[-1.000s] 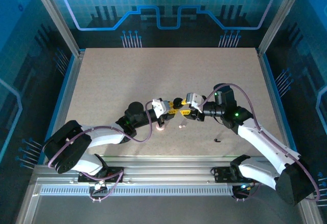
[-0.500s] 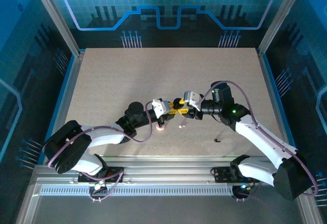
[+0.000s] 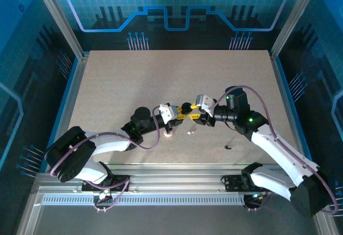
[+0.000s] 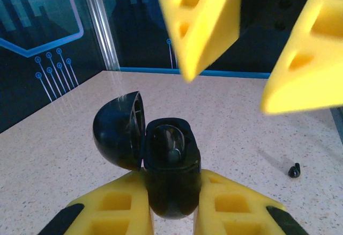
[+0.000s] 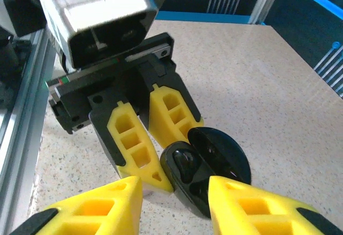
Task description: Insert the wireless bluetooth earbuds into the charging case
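Whitish earbud (image 3: pixel 189 132): lay on the table (image 3: pixel 118 85), just below frame centre.
Left gripper (image 4: pixel 170 203): clamped the black charging case (image 4: pixel 169 154), lid open, at centre.
Right gripper (image 5: pixel 174 189): fingers stood apart, close to the case, holding nothing.
Black earbud (image 3: pixel 229 147): lay lower right of centre.

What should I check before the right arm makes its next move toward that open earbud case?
1. Grip: black charging case clamped in the left gripper: ok.
2. Access: lid swung open: ok.
3. Load: an earbud in the right gripper: not ok; jaws apart, nothing visible between them.
4. Space: wells inside the case free: cannot tell; the interior is dark and glossy.
5. Next piece: black earbud located: ok; it lies loose on the table, apart from both grippers.
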You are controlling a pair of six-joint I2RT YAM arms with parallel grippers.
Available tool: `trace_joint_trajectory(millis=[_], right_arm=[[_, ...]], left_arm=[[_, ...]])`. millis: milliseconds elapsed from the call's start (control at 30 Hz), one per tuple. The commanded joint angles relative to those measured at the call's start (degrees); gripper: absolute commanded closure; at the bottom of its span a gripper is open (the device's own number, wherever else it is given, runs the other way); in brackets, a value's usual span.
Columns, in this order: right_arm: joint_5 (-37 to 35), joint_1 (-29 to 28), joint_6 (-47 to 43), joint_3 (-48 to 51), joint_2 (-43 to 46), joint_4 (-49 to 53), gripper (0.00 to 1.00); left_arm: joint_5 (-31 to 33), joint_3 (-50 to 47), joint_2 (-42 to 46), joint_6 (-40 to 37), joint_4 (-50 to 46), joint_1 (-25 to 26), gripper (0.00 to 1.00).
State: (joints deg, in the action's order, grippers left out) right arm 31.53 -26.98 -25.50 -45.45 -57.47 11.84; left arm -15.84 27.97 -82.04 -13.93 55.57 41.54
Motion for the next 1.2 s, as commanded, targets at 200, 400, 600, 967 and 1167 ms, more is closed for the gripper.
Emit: trace_joint_trajectory(millis=[200, 400, 600, 967, 1167], right_arm=[[-20.15, -0.37, 28.7, -4.6, 6.39, 21.32, 0.64], [-30.02, -0.48, 48.45, -5.26, 5.41, 38.43, 0.6], [-33.98, 0.8, 61.31, -2.25, -2.16, 46.67, 0.61], [-28.12, 4.78, 76.34, 5.92, -3.34, 49.59, 0.57], [-27.61, 5.59, 80.4, 11.71, -3.91, 43.36, 0.57]], left_arm=[[3.22, -4.77, -0.91, 1.34, 5.85, 0.47, 0.91], [4.1, -7.45, -1.07, 2.44, 8.15, 0.53, 0.91], [4.59, -8.78, -0.51, 2.64, 8.52, 0.48, 0.91], [4.98, -9.85, 0.05, 2.87, 8.94, 0.47, 0.91], [4.95, -10.02, -0.93, 3.12, 9.99, 0.41, 0.91]])
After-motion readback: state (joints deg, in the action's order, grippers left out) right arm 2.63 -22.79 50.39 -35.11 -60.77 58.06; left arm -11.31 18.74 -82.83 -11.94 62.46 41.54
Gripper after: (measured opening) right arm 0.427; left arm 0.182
